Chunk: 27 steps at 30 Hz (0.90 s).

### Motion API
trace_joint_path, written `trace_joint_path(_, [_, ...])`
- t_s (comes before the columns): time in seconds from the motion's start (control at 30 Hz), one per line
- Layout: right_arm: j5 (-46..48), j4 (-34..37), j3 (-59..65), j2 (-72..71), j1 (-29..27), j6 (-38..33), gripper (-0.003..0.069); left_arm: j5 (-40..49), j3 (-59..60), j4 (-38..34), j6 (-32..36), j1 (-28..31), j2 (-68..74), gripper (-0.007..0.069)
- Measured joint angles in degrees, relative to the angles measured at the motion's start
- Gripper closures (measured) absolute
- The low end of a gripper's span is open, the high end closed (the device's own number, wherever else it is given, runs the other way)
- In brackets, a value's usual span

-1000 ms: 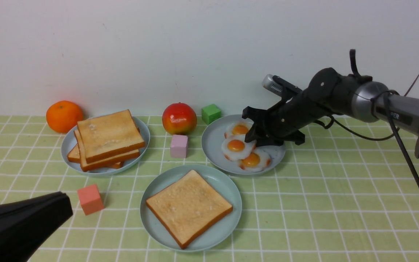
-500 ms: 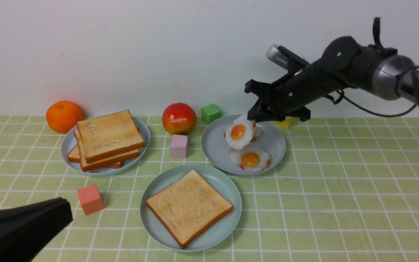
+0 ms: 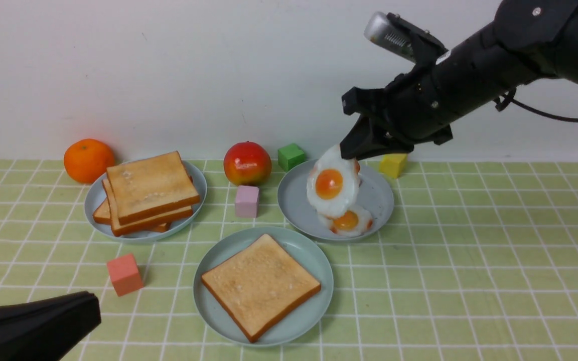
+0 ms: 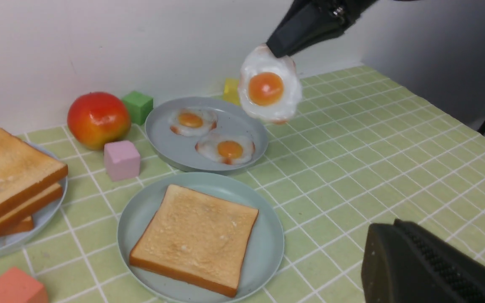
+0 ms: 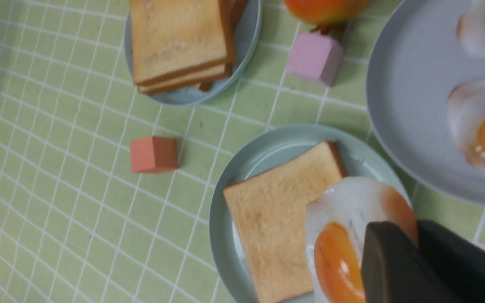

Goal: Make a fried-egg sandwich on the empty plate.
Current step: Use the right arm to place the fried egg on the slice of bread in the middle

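The empty plate of the task, pale mint (image 3: 314,260) (image 4: 267,252) (image 5: 267,147), sits front centre and carries one toast slice (image 3: 261,286) (image 4: 196,237) (image 5: 276,223). My right gripper (image 3: 354,150) (image 5: 415,235) is shut on the edge of a fried egg (image 3: 332,183) (image 4: 270,88) (image 5: 352,219). The egg dangles above the grey egg plate (image 3: 294,200) (image 4: 171,143), where two more eggs (image 4: 225,149) lie. My left gripper (image 3: 88,306) (image 4: 387,229) is shut and holds nothing, high at the front left. No assembled fried-egg sandwich is in view.
A stack of toast (image 3: 148,190) fills a grey plate (image 3: 196,198) at the left. An orange (image 3: 88,160) and an apple (image 3: 247,163) stand by the back wall. Green (image 3: 290,156), pink (image 3: 247,201), salmon (image 3: 124,274) and yellow (image 3: 393,165) cubes lie around.
My right gripper closed on an egg lying on the grey plate and lifted it clear, rising with the arm. The left gripper has sunk slightly.
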Motion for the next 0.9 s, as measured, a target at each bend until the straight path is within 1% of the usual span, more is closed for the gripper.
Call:
trace_joint_path(0.03, [-0.7, 0.2, 1.8, -0.7, 0.4, -0.2, 0.0588, 0.2, 0.0, -0.1, 0.0, 0.0, 0.0, 0.0634])
trace_joint_path(0.07, [-3.7, 1.3, 6.1, -2.9, 1.8, -0.6, 0.0588, 1.0, 0.0, -0.4, 0.0, 0.0, 0.0, 0.0634])
trace_joint_path(0.13, [-5.8, 2.5, 9.6, -4.4, 3.1, -1.1, 0.0588, 2.0, 0.0, -0.5, 0.0, 0.0, 0.0, 0.0633])
trace_joint_path(0.27, [-8.8, 5.0, 13.0, -4.7, 4.7, -2.5, 0.0588, 2.7, 0.0, -0.5, 0.0, 0.0, 0.0, 0.0628])
trace_joint_path(0.57, [-10.5, 10.8, 13.9, -3.9, 5.4, -5.4, 0.0588, 3.0, 0.0, -0.5, 0.0, 0.0, 0.0, 0.0622])
trace_joint_path(0.9, [-11.7, 16.0, 13.9, 0.7, 7.3, -7.7, 0.0588, 3.5, 0.0, -0.5, 0.0, 0.0, 0.0, 0.0624])
